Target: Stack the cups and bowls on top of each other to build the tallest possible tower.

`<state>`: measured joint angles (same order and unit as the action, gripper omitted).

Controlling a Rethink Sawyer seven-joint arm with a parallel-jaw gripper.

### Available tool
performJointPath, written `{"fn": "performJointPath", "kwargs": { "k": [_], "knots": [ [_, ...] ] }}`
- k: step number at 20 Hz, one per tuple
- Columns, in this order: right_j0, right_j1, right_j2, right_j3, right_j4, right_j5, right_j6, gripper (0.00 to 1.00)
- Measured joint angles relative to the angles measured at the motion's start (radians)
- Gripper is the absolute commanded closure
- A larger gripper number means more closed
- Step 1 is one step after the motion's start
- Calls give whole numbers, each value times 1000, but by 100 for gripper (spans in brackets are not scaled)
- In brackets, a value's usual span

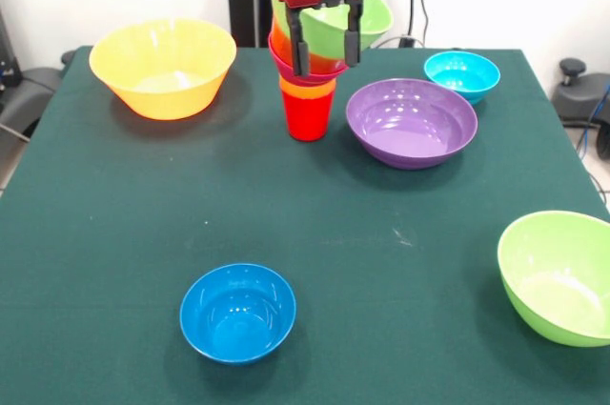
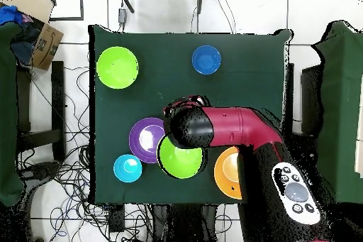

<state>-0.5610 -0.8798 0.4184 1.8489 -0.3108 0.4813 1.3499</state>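
Front view: tool (image 1: 325, 48), red-bodied with two dark fingers pointing down, stands at the far middle of the table (image 1: 315, 214). Its fingers are parted wide and straddle the near rim of a lime green bowl (image 1: 348, 26), which sits tilted atop the tower (image 1: 308, 81); the fingers merely flank the rim. Tower's long axis runs upright: red cup (image 1: 308, 113) at the base, mouth up on the table, an orange cup (image 1: 307, 87) over it, a pink bowl (image 1: 303, 64) above that. Purple bowl (image 1: 411, 122) lies just right of the tower, light blue bowl (image 1: 461, 74) farther right and beyond. Yellow-orange bowl (image 1: 163, 67) sits far left, dark blue bowl (image 1: 237, 312) near centre, second lime green bowl (image 1: 560, 276) at the near right edge.

Overhead view: arm (image 2: 234, 127) covers part of the tower; tool itself is hidden beneath it. Lime green bowl (image 2: 181, 160) shows open side up, overlapping the purple bowl (image 2: 145, 140) in view.
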Motion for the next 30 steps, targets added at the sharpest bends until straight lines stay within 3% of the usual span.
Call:
{"fn": "performJointPath", "kwargs": {
  "k": [30],
  "knots": [
    [28, 0, -1, -1, 30, 69, 0, 0]
  ]
}}
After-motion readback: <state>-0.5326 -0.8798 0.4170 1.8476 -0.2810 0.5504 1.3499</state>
